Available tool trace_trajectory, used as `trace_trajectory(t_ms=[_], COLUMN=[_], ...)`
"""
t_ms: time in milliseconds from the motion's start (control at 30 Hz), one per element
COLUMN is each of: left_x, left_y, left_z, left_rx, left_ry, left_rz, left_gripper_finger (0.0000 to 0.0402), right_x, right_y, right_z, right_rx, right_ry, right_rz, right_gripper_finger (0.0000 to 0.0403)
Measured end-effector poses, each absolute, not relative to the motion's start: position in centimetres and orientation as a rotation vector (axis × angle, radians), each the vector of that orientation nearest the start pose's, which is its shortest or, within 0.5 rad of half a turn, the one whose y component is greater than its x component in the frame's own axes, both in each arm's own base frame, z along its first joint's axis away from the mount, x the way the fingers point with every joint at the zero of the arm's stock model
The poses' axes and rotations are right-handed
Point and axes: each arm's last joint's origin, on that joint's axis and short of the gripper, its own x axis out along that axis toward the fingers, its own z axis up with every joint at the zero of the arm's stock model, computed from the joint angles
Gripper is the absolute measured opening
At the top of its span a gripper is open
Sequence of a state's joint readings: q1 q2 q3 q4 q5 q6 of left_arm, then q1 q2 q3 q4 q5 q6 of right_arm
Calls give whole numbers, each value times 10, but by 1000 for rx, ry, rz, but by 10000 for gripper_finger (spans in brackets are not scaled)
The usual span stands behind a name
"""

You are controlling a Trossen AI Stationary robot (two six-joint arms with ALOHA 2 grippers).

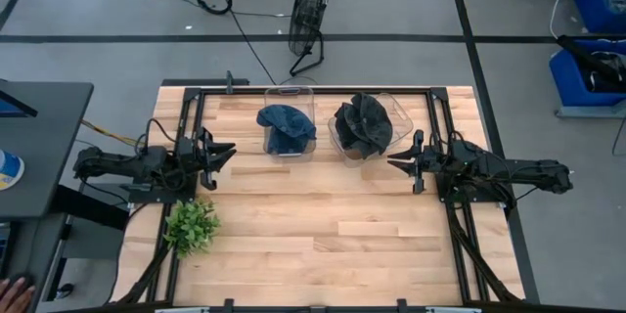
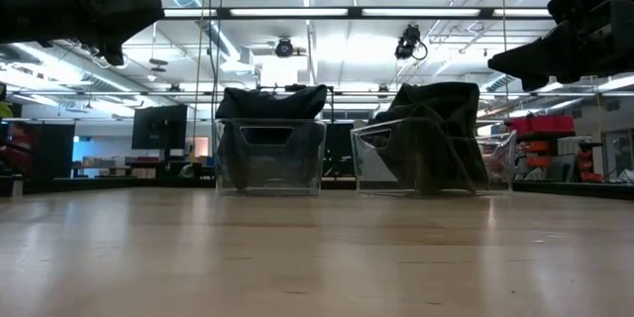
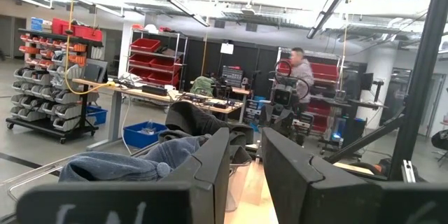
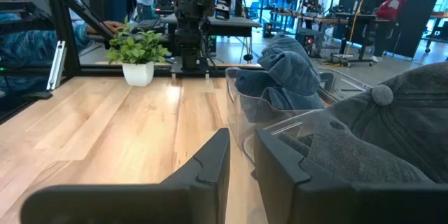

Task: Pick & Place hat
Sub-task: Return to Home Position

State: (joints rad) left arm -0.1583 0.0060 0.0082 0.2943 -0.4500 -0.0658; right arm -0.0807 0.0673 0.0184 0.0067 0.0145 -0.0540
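Observation:
A blue denim hat (image 1: 287,127) lies in the left of two clear bins at the table's far middle, also visible in the low view (image 2: 270,102). A dark grey hat (image 1: 362,124) fills the right bin (image 2: 436,109), and its top button shows in the right wrist view (image 4: 381,94). My left gripper (image 1: 223,152) hovers left of the blue hat's bin, its fingers open by a narrow gap (image 3: 245,161). My right gripper (image 1: 396,161) hovers right of and nearer than the grey hat's bin, also open by a narrow gap (image 4: 241,157). Both point toward the table's middle.
A small potted plant (image 1: 192,225) stands near the table's left near corner. The wooden table (image 1: 323,235) has a black frame around it. A fan (image 1: 309,20) stands on the floor beyond the far edge. People stand in the room behind.

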Motion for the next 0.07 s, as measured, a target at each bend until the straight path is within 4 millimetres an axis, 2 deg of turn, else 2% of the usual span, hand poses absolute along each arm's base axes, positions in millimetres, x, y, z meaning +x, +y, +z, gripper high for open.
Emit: trace_trajectory(t_ms=[67], left_x=[91], left_y=[-2], left_z=[193], left_rx=[-154], left_ry=[-293], left_rz=[280], left_gripper_finger=[87], right_x=[100], right_y=[-9], right_z=[165], right_rx=[-53], right_ry=[45], right_rz=[-94], right_gripper_finger=[71])
